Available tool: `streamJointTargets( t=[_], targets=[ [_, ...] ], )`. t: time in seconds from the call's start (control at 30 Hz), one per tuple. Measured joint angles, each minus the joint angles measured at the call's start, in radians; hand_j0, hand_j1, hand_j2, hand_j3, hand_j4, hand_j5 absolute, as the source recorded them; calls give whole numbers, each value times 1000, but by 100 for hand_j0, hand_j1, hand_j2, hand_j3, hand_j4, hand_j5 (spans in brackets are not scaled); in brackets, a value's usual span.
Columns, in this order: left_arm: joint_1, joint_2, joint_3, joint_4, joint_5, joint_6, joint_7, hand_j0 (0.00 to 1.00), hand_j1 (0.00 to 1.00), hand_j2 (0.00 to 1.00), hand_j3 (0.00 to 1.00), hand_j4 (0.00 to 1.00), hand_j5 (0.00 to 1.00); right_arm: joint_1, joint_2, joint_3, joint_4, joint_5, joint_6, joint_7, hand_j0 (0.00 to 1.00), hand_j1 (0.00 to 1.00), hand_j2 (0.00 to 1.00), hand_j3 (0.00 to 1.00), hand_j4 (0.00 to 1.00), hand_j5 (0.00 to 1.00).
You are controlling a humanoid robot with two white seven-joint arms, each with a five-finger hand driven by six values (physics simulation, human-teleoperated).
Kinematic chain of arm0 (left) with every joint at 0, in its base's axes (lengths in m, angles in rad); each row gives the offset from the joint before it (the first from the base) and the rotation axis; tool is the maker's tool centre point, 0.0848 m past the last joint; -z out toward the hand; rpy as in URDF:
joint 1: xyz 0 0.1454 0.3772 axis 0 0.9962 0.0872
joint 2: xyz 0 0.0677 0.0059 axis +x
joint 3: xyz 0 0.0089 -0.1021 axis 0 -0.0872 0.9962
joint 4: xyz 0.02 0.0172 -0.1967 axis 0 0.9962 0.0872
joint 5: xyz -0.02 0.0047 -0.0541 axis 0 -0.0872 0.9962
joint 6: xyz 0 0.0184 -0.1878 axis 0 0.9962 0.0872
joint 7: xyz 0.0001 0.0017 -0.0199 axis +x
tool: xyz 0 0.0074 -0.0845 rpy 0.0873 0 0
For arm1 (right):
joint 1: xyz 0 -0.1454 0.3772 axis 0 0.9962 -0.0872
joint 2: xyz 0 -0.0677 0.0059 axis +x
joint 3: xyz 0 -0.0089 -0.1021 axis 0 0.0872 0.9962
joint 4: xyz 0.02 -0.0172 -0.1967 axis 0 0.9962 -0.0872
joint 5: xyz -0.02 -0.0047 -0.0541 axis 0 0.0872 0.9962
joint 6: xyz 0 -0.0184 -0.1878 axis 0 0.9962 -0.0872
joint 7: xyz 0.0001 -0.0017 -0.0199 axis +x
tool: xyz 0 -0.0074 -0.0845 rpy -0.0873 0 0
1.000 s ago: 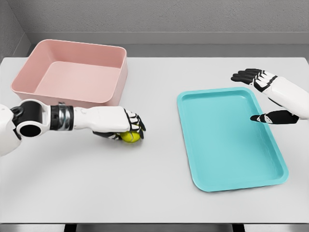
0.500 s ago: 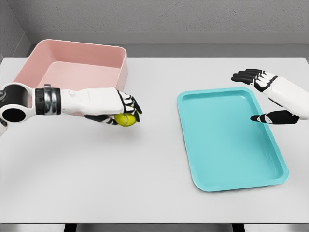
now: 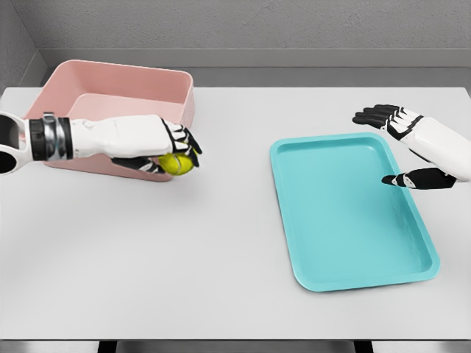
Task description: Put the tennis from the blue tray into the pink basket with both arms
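My left hand (image 3: 175,152) is shut on the yellow tennis ball (image 3: 176,164) and holds it in the air, just in front of the near right corner of the pink basket (image 3: 175,81). The basket stands at the back left of the table with nothing showing inside it. At the right lies the blue tray (image 3: 346,209), with nothing on it. My right hand (image 3: 390,147) hovers over the tray's far right corner, fingers spread and holding nothing.
The grey table (image 3: 221,250) stretches between basket and tray. A grey wall runs along the back, and the table's front edge lies near the bottom of the view.
My left hand has lifted the tennis ball off the table and carried it up and left toward the pink basket. The right hand has not moved.
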Motion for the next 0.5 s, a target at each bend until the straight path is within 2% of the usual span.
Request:
streamJointTargets(
  t=[0.17,0.5],
  targets=[
    [-14,2,15,27,8,0,1,56,56,56,56,56,56,0,0,0,0,0,0,0,100,100,100,100,100,100],
    [-29,0,43,142,32,0,0,56,56,56,56,56,56,0,0,0,0,0,0,0,100,100,100,100,100,100]
  ],
)
